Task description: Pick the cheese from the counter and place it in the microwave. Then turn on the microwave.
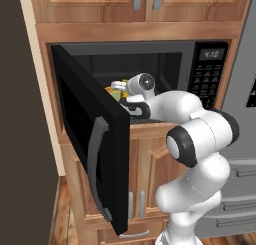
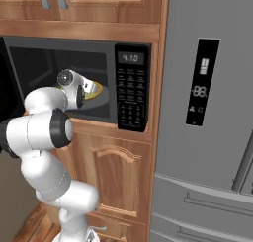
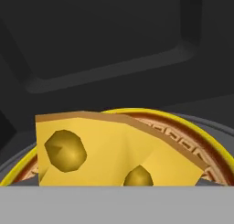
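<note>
The black microwave stands with its door swung wide open to the left. My arm reaches into its cavity. The gripper is inside, over a yellow-rimmed round plate on the microwave floor. The cheese, a yellow wedge with round holes, sits right at the hand, above the plate. The jaws stand wide, closed on the wedge; the fingertips themselves are hidden. The counter is out of view.
The open door juts out toward me on the left, its grey handle facing out. A grey refrigerator stands directly right of the microwave. Wooden cabinets lie below and above the microwave.
</note>
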Available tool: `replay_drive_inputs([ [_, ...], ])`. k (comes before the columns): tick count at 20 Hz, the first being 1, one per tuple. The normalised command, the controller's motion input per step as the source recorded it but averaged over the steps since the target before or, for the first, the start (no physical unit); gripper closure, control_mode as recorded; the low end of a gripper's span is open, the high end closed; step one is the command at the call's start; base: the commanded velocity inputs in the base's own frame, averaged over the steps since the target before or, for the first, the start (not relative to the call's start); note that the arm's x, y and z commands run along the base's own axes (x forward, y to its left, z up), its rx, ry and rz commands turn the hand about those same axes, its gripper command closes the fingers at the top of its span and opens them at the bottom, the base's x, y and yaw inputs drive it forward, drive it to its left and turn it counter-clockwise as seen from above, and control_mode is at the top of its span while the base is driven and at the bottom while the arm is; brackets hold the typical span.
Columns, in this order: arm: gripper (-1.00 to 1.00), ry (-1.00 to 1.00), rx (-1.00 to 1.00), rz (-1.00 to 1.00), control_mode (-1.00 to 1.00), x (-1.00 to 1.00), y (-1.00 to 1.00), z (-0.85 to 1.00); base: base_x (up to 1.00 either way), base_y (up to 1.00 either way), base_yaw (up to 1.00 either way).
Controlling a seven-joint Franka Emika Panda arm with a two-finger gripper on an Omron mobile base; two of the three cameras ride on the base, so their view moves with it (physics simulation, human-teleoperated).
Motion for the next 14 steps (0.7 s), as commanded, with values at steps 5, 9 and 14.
replay_drive_inputs([
  [5, 1.0, 0.0, 0.02, -0.02, -1.0, 0.28, 0.06, -0.08, 0.0, 0.0, 0.0],
  [9, -1.0, 0.0, 0.01, -0.01, -1.0, 0.02, 0.04, -0.06, 0.0, 0.0, 0.0],
  [14, -1.0, 0.0, 0.0, -0.02, -1.0, -0.13, 0.04, -0.05, 0.0, 0.0, 0.0],
])
